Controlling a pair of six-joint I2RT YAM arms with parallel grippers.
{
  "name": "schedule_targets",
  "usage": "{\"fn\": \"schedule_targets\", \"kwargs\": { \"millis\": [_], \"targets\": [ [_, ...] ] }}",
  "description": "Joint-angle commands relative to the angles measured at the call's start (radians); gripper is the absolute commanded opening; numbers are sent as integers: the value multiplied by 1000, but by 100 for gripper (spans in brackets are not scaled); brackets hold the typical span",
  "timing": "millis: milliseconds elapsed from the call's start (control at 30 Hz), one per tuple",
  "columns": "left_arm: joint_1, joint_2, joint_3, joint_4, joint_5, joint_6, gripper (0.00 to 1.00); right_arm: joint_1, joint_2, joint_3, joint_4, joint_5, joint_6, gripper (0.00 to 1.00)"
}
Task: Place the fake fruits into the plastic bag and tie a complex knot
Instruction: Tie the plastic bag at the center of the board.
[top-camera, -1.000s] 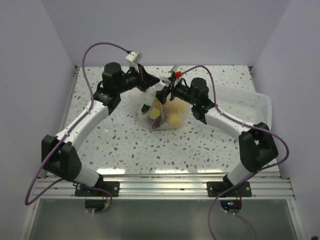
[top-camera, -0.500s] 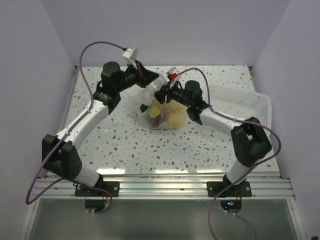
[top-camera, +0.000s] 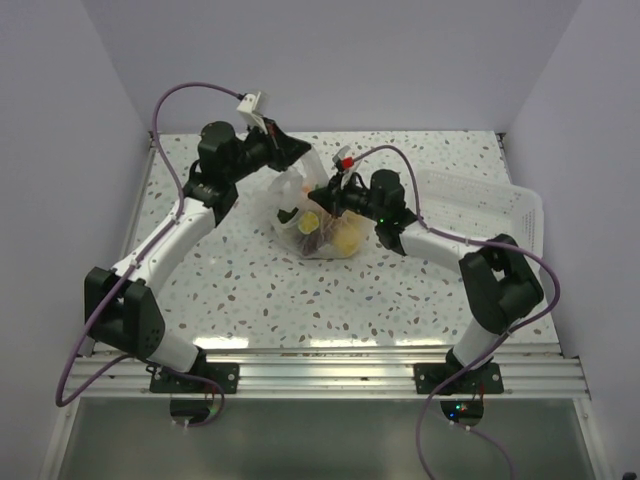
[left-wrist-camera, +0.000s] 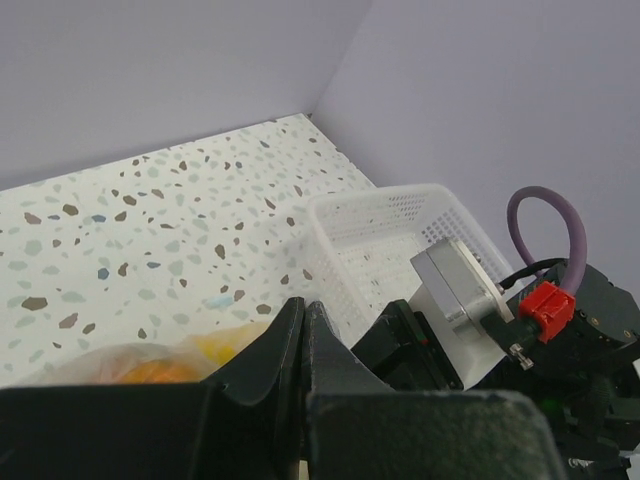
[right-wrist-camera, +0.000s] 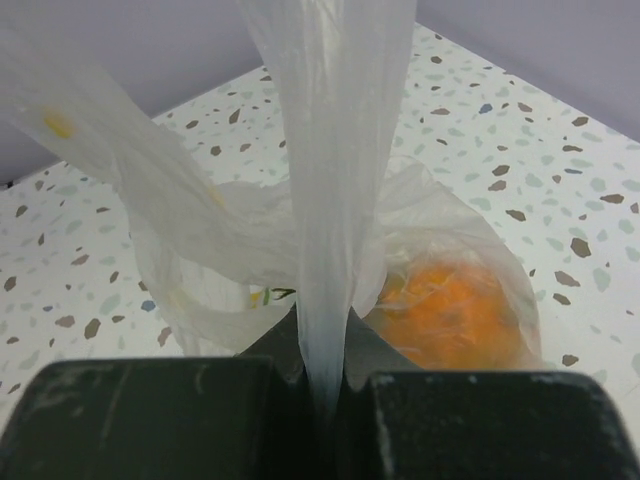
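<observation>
plastic bag (right-wrist-camera: 330, 150) is now clamped at a drawn-up strip by the right gripper (right-wrist-camera: 325, 378), just closed from wide, while the left gripper (left-wrist-camera: 303, 322) is shut, its hold not discernible, so tying is judged under way.

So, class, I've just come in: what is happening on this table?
Two robot arms are working on a clear plastic bag in the middle of the speckled table, with the fake fruits inside it. The right pincer is shut on a strip of the bag's plastic, stretched taut. The left pincer is shut too, over the bag's far left side; whether it grips plastic is unclear. A white slotted tray sits to the right.
</observation>
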Motion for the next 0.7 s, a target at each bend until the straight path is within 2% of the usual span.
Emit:
{"fn": "schedule_targets", "kwargs": {
  "millis": [0, 67, 167, 200, 367, 400, 467, 500, 600, 667],
  "targets": [
    [34, -14, 39, 122, -55, -4, 0, -19, -3, -18, -26, -128, 5, 0],
    [51, -21, 47, 95, -59, 32, 0, -39, -4, -4, -76, -235, 15, 0],
    [68, -54, 50, 44, -58, 126, 0, -83, 10, 90, -304, -405, -22, 0],
    [68, -68, 38, 18, -112, 183, 0, -102, 28, 156, -459, -453, -72, 0],
    [54, -146, -16, -27, -275, 245, 0, -152, 97, 324, -855, -704, -267, 0],
    [46, -152, -30, -37, -293, 263, 0, -159, 114, 385, -1002, -731, -353, 0],
    [23, -163, -41, -42, -336, 276, 0, -175, 183, 509, -1186, -783, -463, 0],
    [22, -166, -44, -45, -342, 280, 0, -182, 213, 560, -1436, -789, -654, 0],
    [14, -160, -45, -50, -368, 305, 0, -189, 335, 722, -1844, -772, -932, 0],
    [13, -145, -42, -54, -388, 323, 0, -188, 387, 762, -1963, -769, -1017, 0]
  ]
}}
